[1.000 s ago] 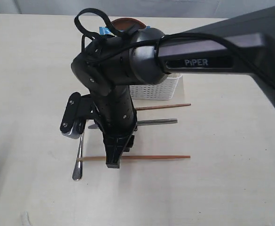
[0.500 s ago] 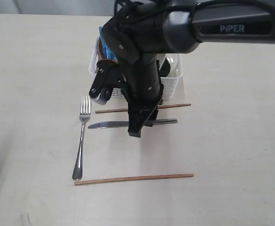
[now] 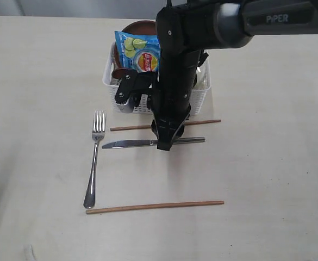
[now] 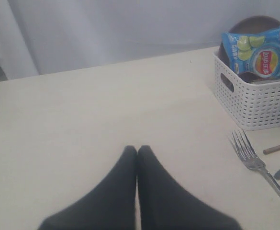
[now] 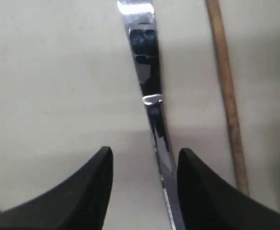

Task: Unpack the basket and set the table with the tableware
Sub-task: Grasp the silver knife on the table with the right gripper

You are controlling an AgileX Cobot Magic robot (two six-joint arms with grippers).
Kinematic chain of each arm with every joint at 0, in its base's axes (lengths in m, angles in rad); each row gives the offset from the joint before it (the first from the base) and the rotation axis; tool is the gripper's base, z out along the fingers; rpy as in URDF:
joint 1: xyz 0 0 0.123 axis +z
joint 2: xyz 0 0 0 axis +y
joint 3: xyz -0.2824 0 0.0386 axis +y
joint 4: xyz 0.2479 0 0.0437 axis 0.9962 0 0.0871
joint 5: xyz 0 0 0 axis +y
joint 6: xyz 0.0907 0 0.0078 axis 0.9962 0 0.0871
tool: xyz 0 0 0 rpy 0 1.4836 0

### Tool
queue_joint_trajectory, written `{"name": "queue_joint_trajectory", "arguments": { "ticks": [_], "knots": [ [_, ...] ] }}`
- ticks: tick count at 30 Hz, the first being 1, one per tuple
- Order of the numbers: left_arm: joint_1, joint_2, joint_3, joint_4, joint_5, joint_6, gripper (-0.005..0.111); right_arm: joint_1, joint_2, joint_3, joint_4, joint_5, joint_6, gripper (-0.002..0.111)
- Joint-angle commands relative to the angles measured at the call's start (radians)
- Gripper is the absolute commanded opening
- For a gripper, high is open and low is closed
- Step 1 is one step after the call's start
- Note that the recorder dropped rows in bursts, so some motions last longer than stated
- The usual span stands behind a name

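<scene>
**Status.** The right gripper (image 3: 166, 142) is hanging low over the flat steel table knife (image 3: 127, 144). Its jaws are parted and straddling the knife, clamping nothing. The left gripper (image 4: 137, 152) is sitting clenched and empty over the pale cream tabletop (image 3: 267, 179).

**Location of items.** The knife, the steel fork (image 3: 95, 163) and two thin brown chopsticks are lying on the table in front of the white lattice plastic basket (image 3: 199, 102). The round reddish-brown plate (image 3: 142, 26) is standing in the basket behind a blue chip bag (image 3: 138, 51).

**Risks.**
- In the right wrist view the knife is running nearer one finger than the other, so closing now is likely to skid or spin it.
- The nearer chopstick (image 3: 202, 122) is lying just beside the knife, and a sideways nudge could roll it.
- The arm's wrist housing is crowding the basket wall, and a careless lift could shove the basket.
- The bag is leaning on the plate and could come out with it.
</scene>
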Motion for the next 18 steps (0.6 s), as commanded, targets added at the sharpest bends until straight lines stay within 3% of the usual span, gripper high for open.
{"name": "queue_joint_trajectory", "arguments": {
  "ticks": [1, 13, 18],
  "knots": [
    [0.002, -0.003, 0.002, -0.001, -0.004, 0.000, 0.000, -0.003, 0.039, -0.001, -0.015, -0.055, -0.024, 0.042],
    [0.002, -0.003, 0.002, -0.001, -0.004, 0.000, 0.000, 0.030, -0.032, -0.001, -0.063, -0.080, 0.027, 0.042],
    [0.002, -0.003, 0.002, -0.001, -0.004, 0.000, 0.000, 0.030, -0.146, 0.045, -0.063, 0.017, 0.073, 0.042]
  ]
}}
